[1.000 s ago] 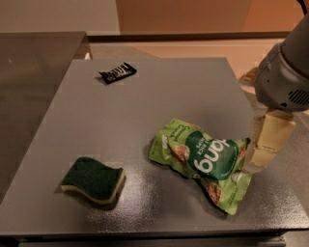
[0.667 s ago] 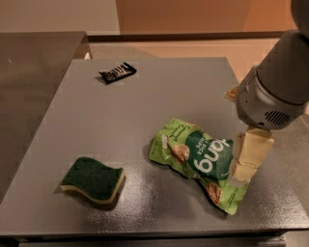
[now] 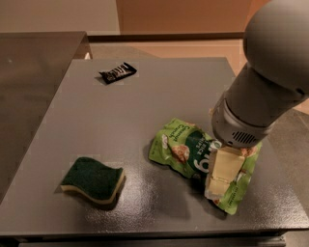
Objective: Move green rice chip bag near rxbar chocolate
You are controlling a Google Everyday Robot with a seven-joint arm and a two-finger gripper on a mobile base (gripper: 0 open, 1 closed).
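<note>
1. Camera view: the bag [image 3: 179, 147] lay flat on the table [image 3: 145, 101], near right, its long axis running far-left to near-right.
2. The gripper [image 3: 222, 174] sat over its near-right end; grip state unclear.
3. The rxbar [image 3: 118, 72] lay far left, well apart.

Grey table [image 3: 145, 96], darker counter [image 3: 34, 62] beside it, tan wall [image 3: 183, 14] behind.

From here, the gripper [image 3: 219, 185] sits over the green rice chip bag [image 3: 179, 144]; open table [image 3: 159, 96] runs to the rxbar chocolate [image 3: 117, 72], the sponge [image 3: 91, 179] well aside.
</note>
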